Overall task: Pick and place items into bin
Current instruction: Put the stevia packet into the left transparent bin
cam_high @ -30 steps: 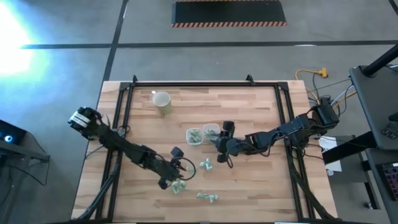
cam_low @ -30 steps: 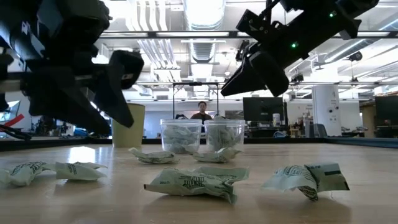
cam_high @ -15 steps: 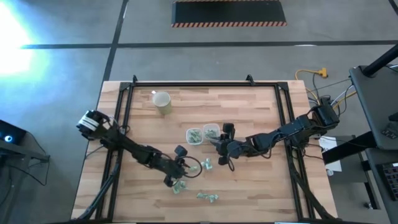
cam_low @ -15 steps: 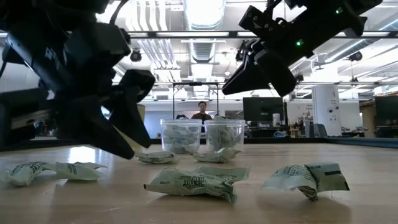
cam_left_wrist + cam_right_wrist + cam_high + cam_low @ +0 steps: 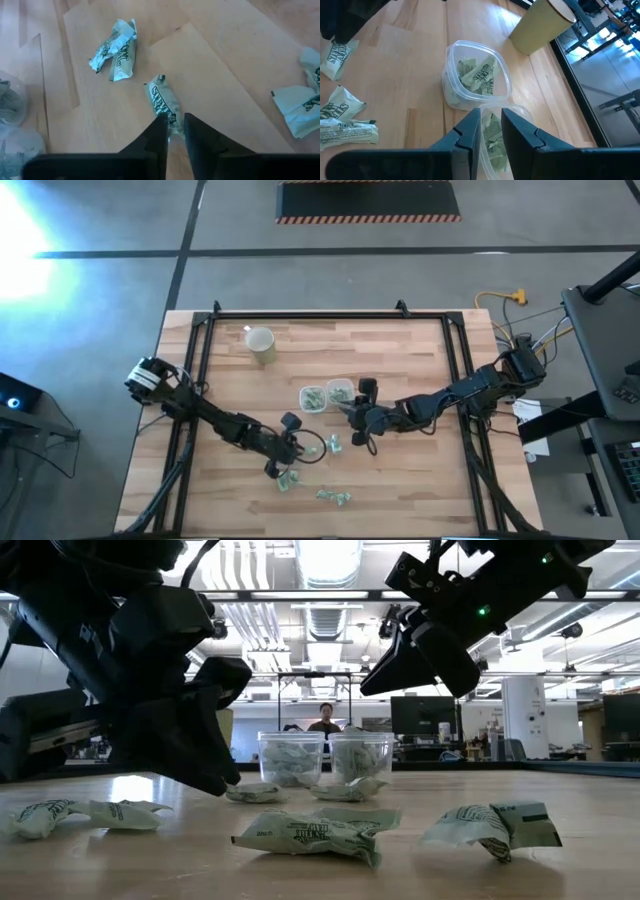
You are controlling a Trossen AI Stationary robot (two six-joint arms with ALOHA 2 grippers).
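Small pale green-and-white wrapped pieces lie on the wooden table, some in pairs [image 5: 333, 497]. More fill two clear bins [image 5: 313, 397] [image 5: 341, 389]. My left gripper [image 5: 284, 462] [image 5: 172, 131] is down at the table near its middle, shut on a piece [image 5: 163, 99]. My right gripper [image 5: 350, 416] [image 5: 491, 131] hangs just above the right-hand bin [image 5: 519, 111] with its fingers nearly together and nothing held between them. My left gripper pinches the near end [image 5: 171, 120] of one wrapped piece between its two fingers, slanting down from the table's left. The piece lies flat on the wood, stretching away beyond the fingertips. My right gripper has nothing between its fingers, above the bin.
A beige cup [image 5: 261, 344] stands toward the far left of the table. In the left wrist view a pair of pieces [image 5: 115, 47] and another piece [image 5: 300, 107] lie near the held one. A black frame [image 5: 205, 340] borders the table's left, far and right sides.
My left gripper has come down to the table and a little toward the right, settling over a wrapped piece. My right gripper has hardly moved.
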